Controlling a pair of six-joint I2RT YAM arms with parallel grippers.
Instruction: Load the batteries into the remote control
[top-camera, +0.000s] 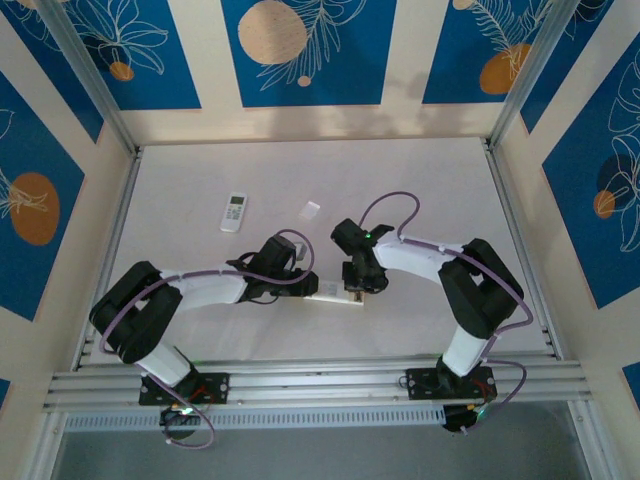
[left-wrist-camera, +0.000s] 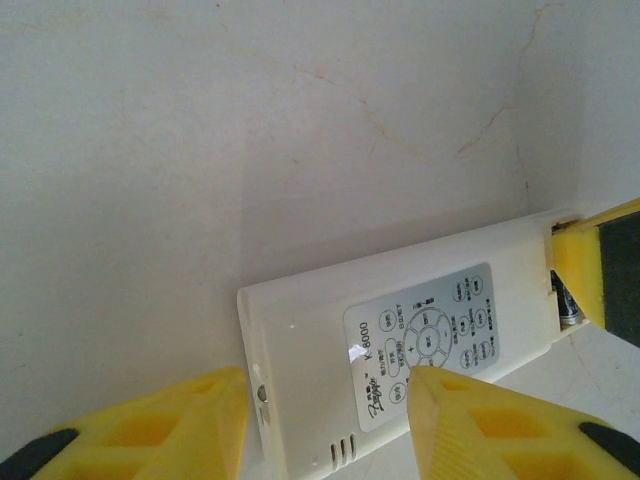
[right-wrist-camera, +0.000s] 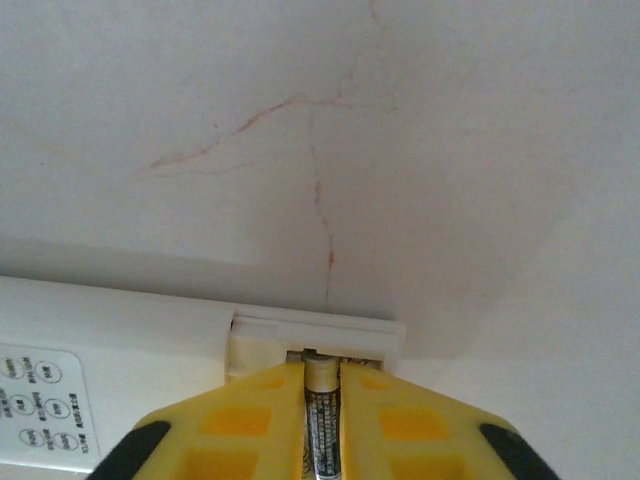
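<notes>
Right gripper, with yellow fingers, is clamped on a thin dark cylindrical battery. The battery's pale tip sits at the open compartment of the long white plastic remote control. Left gripper straddles the remote control's opposite end; its grip cannot be determined.

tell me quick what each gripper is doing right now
Left gripper: closed on the end of the remote control.
Right gripper: closed on a battery.

Free table beyond right claw; spare remote, perhaps cover, farther left.
</notes>
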